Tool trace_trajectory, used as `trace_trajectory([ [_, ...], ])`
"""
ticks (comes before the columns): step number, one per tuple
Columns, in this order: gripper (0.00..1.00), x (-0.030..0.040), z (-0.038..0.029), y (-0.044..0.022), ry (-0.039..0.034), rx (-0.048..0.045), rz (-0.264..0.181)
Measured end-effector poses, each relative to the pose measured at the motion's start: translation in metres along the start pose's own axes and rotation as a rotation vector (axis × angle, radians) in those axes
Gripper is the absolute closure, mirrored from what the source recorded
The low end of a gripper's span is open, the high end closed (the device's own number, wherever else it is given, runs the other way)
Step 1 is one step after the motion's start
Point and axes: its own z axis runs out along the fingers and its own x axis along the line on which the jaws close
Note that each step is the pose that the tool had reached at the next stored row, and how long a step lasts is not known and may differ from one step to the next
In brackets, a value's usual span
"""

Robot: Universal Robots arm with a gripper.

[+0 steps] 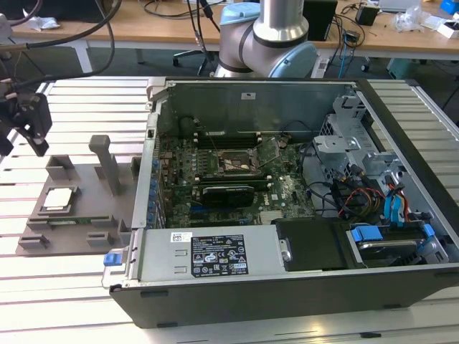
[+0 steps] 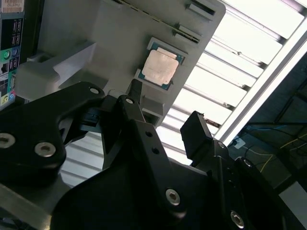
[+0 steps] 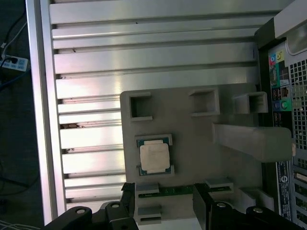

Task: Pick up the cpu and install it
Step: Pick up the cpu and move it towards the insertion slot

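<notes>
Cpu [image 1: 57,199] seated in a recess of the grey tray [image 1: 86,179], beside the opened computer case [image 1: 251,100], gripper [image 3: 165,192] held near the tray, fingers [image 3: 201,194] spread, nothing gripped.

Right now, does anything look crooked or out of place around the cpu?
Nothing stands out. The cpu lies flat and square in its seat on the grey tray, with the gripper apart from it, jaws open.

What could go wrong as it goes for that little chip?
The cpu lies flat in a recess of the grey tray, so the open fingers may slip off its thin edges or tilt it. The tray's upright post stands close by and could be bumped. The socket sits deep inside the case, leaving little room.
</notes>
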Motion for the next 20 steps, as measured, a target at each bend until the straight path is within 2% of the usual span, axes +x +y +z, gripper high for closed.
trace_trajectory([
  [20, 0.40, 0.0003, 0.0095, 0.0001, 0.0001, 0.0001, 0.000],
])
